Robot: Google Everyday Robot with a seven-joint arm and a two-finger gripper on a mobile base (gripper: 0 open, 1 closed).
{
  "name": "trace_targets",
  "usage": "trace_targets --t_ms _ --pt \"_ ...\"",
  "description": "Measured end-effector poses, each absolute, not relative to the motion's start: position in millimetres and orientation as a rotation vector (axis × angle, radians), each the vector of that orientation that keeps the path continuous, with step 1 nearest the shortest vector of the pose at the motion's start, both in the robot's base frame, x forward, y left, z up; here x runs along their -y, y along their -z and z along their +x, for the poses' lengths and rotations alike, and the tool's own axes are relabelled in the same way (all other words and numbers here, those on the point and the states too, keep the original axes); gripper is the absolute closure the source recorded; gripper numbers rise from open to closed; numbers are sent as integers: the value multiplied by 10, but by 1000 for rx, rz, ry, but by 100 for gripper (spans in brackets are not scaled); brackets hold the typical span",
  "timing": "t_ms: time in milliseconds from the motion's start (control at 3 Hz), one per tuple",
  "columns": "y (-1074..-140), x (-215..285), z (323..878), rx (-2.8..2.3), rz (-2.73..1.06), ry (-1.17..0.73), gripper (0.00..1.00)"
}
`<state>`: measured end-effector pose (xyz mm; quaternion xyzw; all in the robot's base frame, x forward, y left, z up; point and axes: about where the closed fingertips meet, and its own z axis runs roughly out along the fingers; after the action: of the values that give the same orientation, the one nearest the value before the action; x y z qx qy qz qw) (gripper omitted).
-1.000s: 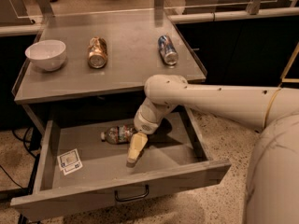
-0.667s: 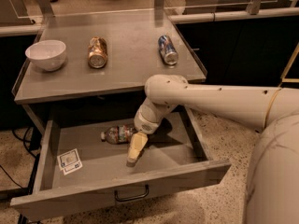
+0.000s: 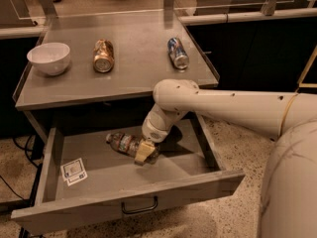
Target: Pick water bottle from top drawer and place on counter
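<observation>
The water bottle [image 3: 120,142] lies on its side in the open top drawer [image 3: 99,175], near the middle back, with its label band facing up. My gripper [image 3: 144,153] reaches down into the drawer from the right and sits at the bottle's right end, touching or overlapping it. The arm's wrist [image 3: 158,125] hides part of the drawer behind it. The counter [image 3: 133,68] is the grey table top directly above the drawer.
On the counter stand a white bowl [image 3: 48,58] at the left, a gold can [image 3: 103,56] lying in the middle and a blue-silver can [image 3: 178,53] lying at the right. A white square-marked card [image 3: 74,171] lies at the drawer's left front. The black pull handle [image 3: 139,208] is on the drawer front.
My gripper has closed partway and now sits against the bottle's right end. The bottle has turned, its right end now nearer the drawer front.
</observation>
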<state>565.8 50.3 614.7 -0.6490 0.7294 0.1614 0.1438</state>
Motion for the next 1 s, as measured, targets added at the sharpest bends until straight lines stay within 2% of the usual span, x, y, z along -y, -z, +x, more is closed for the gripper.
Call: trace_targets --t_ms 667,1000 --pt "-6146 -503 5657 -2103 -1871 -465 88" --pt "-6146 -504 5657 -2103 -1871 -465 100"
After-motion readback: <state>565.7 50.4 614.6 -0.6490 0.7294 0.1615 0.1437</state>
